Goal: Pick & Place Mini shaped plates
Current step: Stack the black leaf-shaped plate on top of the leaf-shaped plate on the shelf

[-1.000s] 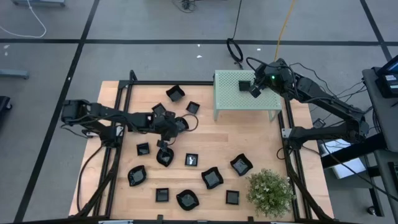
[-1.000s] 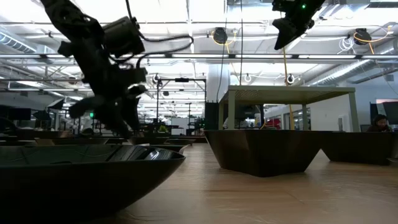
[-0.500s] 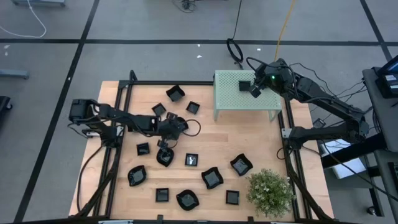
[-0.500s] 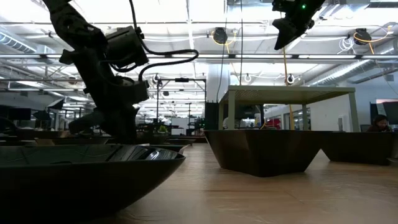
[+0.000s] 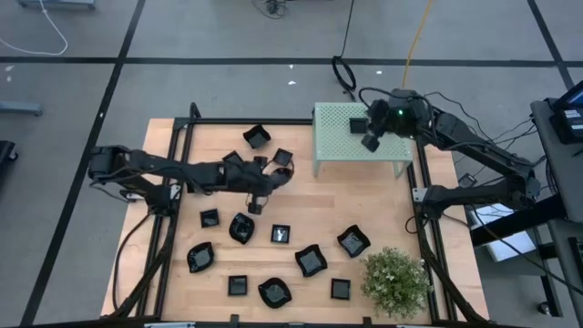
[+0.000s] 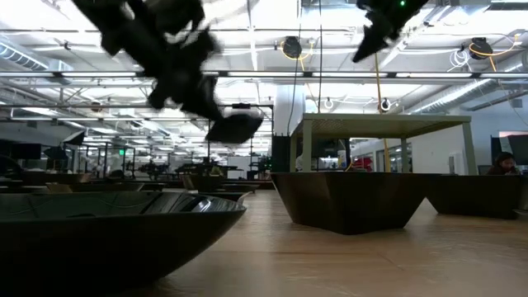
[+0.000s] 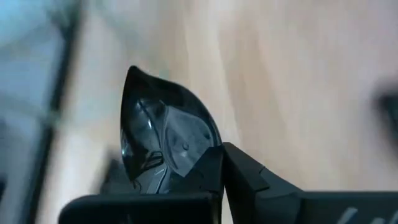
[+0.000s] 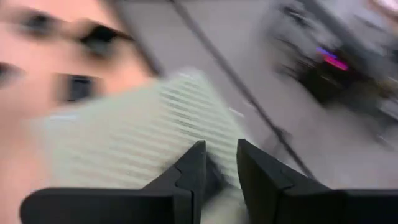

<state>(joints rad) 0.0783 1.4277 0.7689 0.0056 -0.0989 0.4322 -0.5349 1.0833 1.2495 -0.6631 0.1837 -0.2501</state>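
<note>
Grey floor crossed by dark tape lines surrounds a pale wooden counter (image 5: 301, 223) framed by black rails, with an industrial hall of ceiling lights showing beyond it in the low view. Toward the counter's far right stands a pale green perforated metal stand (image 5: 342, 137), and at the near right corner sits a small green bushy plant (image 5: 394, 280). Tiny glossy black mini shaped plates (image 5: 311, 261), some square and some with wavy rims, lie scattered over the wood, most of them across the near half and a few near the far left part. The left gripper (image 5: 260, 180) reaches over the middle-left of the counter, its fingers clamped on the rim of one wavy-edged glossy black plate (image 7: 163, 140); in the low view that held dish (image 6: 234, 127) hangs clear above the counter, tilted. Just beside it on the far side rest a square plate (image 5: 282, 158) and another dark dish (image 5: 257, 138). The right gripper (image 5: 372, 139) hovers above the top of the green stand, and its wrist view shows the two dark fingers (image 8: 193, 167) standing a little apart with nothing between them, the ribbed green surface (image 8: 137, 137) below. A person (image 6: 503, 163) shows far off at the right edge of the low view.
</note>
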